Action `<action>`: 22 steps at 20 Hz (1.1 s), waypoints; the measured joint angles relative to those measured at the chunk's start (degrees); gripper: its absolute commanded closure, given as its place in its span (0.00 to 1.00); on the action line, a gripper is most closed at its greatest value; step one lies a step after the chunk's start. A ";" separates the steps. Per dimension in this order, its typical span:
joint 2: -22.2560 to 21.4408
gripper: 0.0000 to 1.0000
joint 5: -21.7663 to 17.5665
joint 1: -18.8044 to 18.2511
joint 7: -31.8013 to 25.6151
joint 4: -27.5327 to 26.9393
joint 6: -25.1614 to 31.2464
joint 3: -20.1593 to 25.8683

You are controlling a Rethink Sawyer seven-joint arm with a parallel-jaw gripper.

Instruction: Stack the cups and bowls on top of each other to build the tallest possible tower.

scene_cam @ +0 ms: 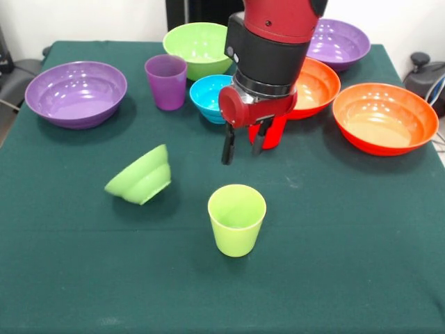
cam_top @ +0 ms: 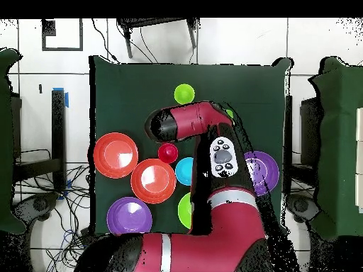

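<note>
Gripper [scene_cam: 242, 145] empty, fingers apart, above table btw red cup [scene_cam: 276, 132] & lime cup [scene_cam: 236, 219]

Red and black arm down from above, hand [scene_cam: 243, 145] empty, its fingers [scene_cam: 228, 148] parted, pointing downward.

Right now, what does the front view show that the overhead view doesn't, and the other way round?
Front only: the gripper, open and empty above the cloth, the purple cup, and the tipped small green bowl. Overhead only: the arm's full length, and the floor and cables around the table. Both: the green cup, red cup, blue bowl and orange bowls.
</note>
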 measured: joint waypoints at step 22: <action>3.67 0.00 -0.07 -1.57 0.00 -9.80 2.80 0.04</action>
